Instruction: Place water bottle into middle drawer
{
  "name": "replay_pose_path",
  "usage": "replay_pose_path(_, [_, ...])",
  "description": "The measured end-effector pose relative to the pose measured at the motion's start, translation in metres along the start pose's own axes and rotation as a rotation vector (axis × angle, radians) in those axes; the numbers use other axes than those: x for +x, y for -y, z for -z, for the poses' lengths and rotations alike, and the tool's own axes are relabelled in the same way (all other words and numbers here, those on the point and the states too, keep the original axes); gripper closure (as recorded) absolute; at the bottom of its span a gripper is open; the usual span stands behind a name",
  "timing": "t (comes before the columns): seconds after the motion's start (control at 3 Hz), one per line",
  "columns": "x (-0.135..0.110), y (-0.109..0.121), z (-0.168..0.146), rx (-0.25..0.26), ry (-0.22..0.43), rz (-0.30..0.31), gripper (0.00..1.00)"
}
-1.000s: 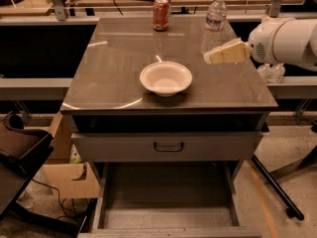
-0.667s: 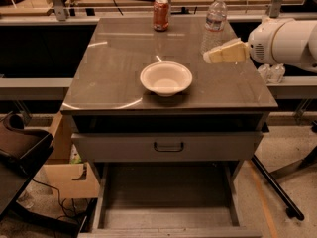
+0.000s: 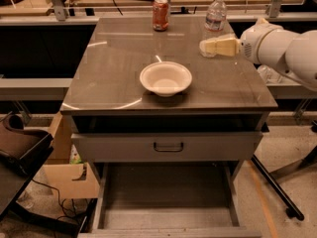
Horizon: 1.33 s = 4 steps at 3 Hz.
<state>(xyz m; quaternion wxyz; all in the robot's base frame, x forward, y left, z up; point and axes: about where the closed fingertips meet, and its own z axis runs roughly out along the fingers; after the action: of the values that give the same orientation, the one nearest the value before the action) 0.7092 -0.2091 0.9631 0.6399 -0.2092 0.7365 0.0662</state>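
Bowl (image 3: 165, 78) mid table (image 3: 114, 58), can (image 3: 160, 14) behind, water bottle (image 3: 215, 18) back-right w/ gripper (image 3: 206, 46) just before it; middle drawer (image 3: 168, 195) open below

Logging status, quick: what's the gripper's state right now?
Gripper: at the water bottle's lower half, over the back right of the cabinet top; open or closed cannot be told.

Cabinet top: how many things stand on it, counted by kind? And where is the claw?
Water bottle: 1
Red can: 1
White bowl: 1
Total: 3
The claw comes in from the right, level with the lower part of the bottle.
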Motion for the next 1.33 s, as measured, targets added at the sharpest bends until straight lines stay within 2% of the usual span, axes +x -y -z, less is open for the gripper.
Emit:
replay_pose_path(0.33, [0.005,0.012,-0.032,0.014,0.075,-0.049,0.0])
replay_pose_path(0.67, [0.01,0.019,-0.056,0.013,0.119,-0.082,0.0])
replay_pose_path(1.33, [0.016,0.03,-0.08,0.013,0.153,-0.128,0.0])
